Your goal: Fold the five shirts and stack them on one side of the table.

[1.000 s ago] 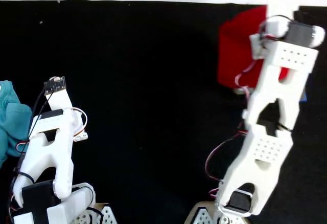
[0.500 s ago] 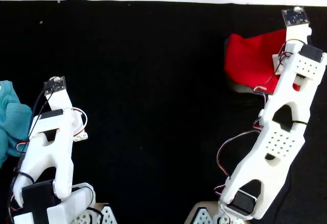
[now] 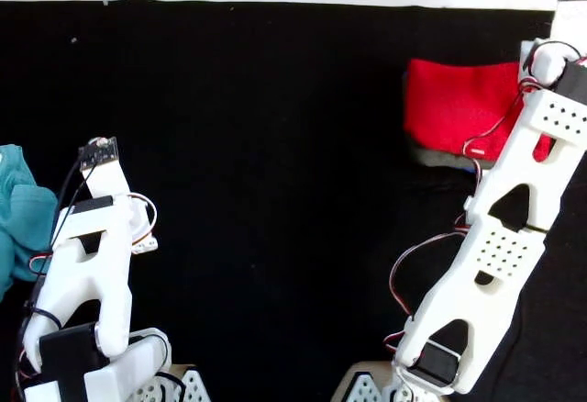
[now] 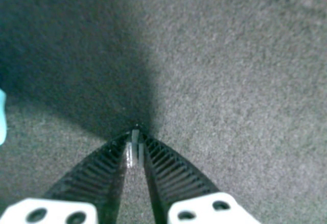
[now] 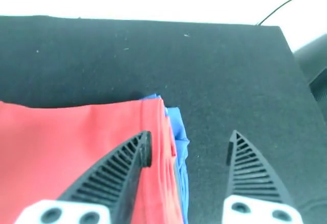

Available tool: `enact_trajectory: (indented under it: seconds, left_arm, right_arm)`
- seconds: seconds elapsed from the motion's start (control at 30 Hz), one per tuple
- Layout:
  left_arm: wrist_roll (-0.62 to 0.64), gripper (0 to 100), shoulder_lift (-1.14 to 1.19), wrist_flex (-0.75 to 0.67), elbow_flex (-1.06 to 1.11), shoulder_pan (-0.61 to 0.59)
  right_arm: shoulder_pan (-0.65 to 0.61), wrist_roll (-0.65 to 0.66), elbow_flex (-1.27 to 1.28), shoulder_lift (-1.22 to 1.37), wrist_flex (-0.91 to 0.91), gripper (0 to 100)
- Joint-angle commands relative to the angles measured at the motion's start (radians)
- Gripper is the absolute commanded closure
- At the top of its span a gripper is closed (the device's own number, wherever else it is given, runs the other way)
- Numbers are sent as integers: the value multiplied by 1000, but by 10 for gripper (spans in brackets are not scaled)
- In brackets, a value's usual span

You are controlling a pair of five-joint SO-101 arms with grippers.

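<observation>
Jaws of right gripper (image 5: 190,137) apart above red shirt (image 5: 66,142); left gripper (image 4: 135,133) jaws together over table (image 4: 230,81)

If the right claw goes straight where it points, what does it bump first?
Probably the red shirt: the open right claw straddles its edge, with bare table under the other half. Depth is unclear.

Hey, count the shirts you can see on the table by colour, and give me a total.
Red shirt: 1
Grey shirt: 1
Blue shirt: 1
Teal shirt: 1
Total: 4 in view
</observation>
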Motion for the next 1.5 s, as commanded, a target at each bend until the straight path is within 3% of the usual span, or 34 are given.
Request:
enact_trajectory:
  seconds: [0.0,0.13,0.37,0.63,1.13,1.27,1.47]
  left_arm:
    - [11,991,10,-37,2,5]
    - [11,991,10,-37,2,5]
    - [11,991,10,-37,2,5]
    - [11,991,10,-37,2,5]
    - [11,991,10,-37,2,5]
    - [11,991,10,-37,2,5]
    - [11,991,10,-37,2,5]
  right_arm:
    - [-27,-18,-68,-19,97,783]
    - [-48,-21,-176,-51,260,824]
    - [-162,-161,-268,-162,444,851]
    - [-295,-164,-182,-312,455,851]
    - [-549,-169,974,-1021,421,853]
    - [-570,-207,1317,-1156,260,853]
    - [-570,-203,1965,-1411,-124,853]
